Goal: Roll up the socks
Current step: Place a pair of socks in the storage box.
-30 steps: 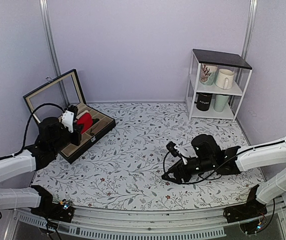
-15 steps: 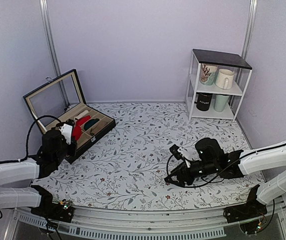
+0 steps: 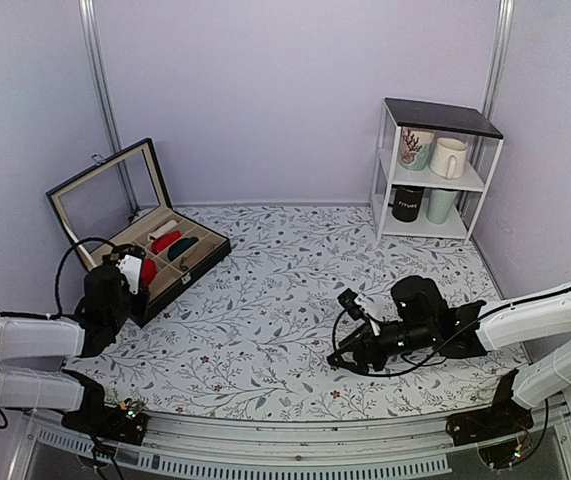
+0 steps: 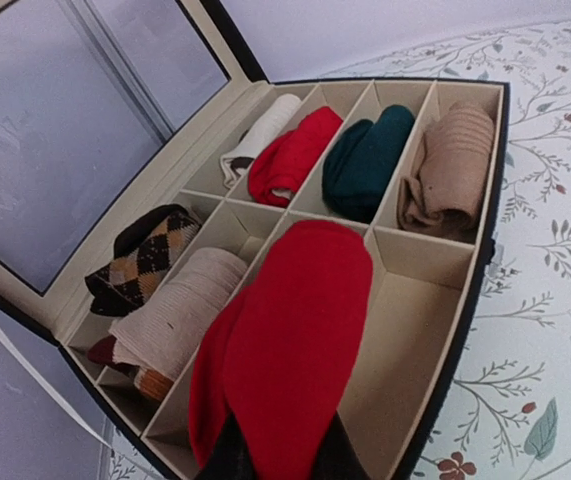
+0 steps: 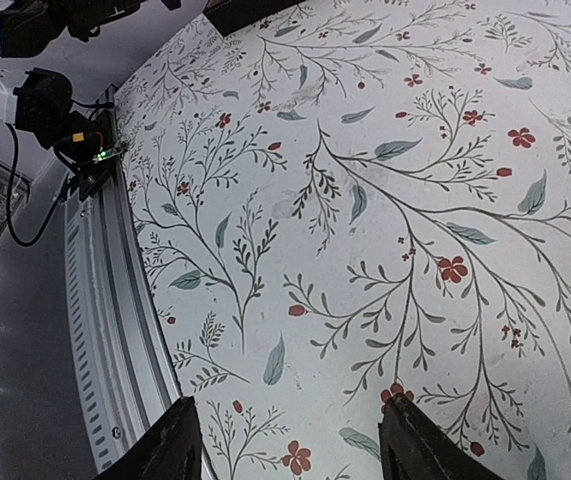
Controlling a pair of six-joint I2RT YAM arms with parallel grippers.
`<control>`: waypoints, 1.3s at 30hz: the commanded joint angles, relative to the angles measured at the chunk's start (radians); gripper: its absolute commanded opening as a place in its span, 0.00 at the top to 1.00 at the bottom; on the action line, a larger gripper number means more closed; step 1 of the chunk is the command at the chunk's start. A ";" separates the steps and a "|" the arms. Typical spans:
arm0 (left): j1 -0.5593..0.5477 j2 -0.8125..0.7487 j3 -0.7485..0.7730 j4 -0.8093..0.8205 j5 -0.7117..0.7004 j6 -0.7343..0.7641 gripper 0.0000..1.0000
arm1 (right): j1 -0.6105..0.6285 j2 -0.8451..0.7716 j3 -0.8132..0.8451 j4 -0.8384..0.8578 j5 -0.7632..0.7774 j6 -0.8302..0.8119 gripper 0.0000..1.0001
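Note:
The red socks [image 4: 290, 340] are a long bundle held between my left gripper's [image 4: 283, 462] dark fingers, its far end over the middle near compartments of the open sock box [image 4: 480, 300]. In the top view my left gripper [image 3: 131, 271] is at the box's near left corner with the socks [image 3: 148, 270] in it. A red roll [image 4: 290, 155] lies in the far row. My right gripper [image 3: 337, 358] is open and empty, low over the floral table; in its wrist view its fingers [image 5: 170, 445] stand wide apart.
The box also holds a cream roll [image 4: 260, 135], a dark green roll [image 4: 370, 160], a tan roll [image 4: 450, 165], an argyle roll [image 4: 145, 255] and a beige roll [image 4: 175, 315]. Its glass lid [image 3: 105, 190] stands open. A white shelf with mugs [image 3: 435, 170] stands back right.
My left gripper has drawn back and down from above the box to its near left corner, still holding the red socks. My right gripper shifted slightly toward the near edge.

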 commanded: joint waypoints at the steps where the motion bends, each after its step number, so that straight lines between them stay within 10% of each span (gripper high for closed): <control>1: 0.033 0.038 0.042 0.013 0.096 0.003 1.00 | -0.004 0.016 -0.004 0.032 -0.029 -0.014 0.38; 20: 0.055 0.187 0.174 -0.157 0.231 -0.068 1.00 | -0.004 0.037 0.015 0.015 -0.058 -0.014 0.38; 31: 0.049 -0.044 0.139 -0.118 0.043 -0.023 1.00 | -0.003 0.090 0.061 0.003 -0.073 -0.021 0.38; 39: 0.040 0.122 0.178 -0.093 -0.032 -0.018 1.00 | -0.004 0.099 0.080 -0.019 -0.085 -0.026 0.38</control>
